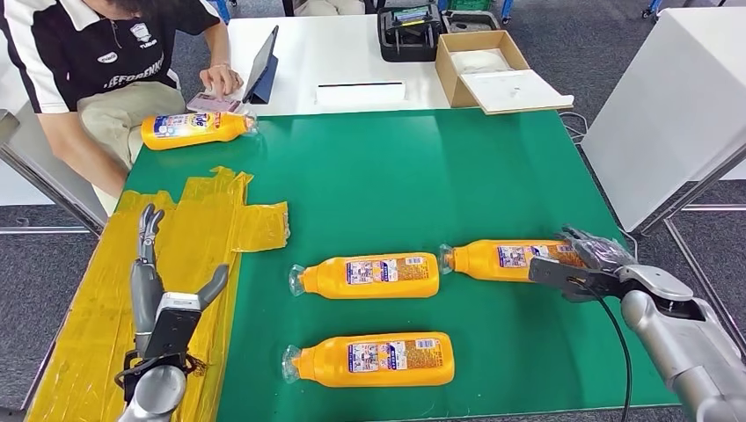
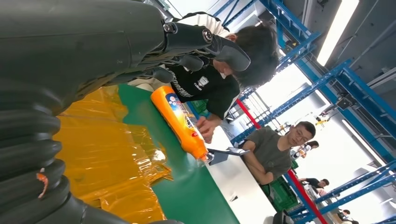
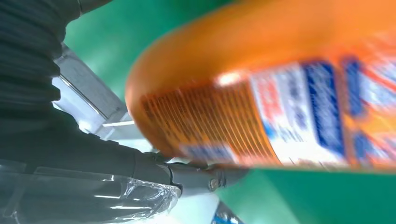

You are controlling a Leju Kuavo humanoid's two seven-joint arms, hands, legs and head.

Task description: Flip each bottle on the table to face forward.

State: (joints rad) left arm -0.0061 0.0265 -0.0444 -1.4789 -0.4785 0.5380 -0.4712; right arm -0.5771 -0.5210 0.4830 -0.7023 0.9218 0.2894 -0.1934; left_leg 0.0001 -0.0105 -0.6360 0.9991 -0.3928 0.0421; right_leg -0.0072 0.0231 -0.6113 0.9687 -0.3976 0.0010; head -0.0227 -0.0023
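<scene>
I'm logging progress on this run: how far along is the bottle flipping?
Possibly done: the far bottle near the person shows a different, colourful label. In hand: the right hand is at the base of the right bottle; whether its fingers have closed on it is unclear. Left: the middle bottle and near bottle lie showing fine-print labels. The left hand rests open over the yellow sheet.

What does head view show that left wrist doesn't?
Head view alone: three bottles lying on the near green mat, one under the right hand, plus the cardboard box and tablet. Left wrist alone: blue racking overhead and a second seated person further back. Both: the far bottle, yellow film, the left hand with fingers apart, and the person at the table.
</scene>
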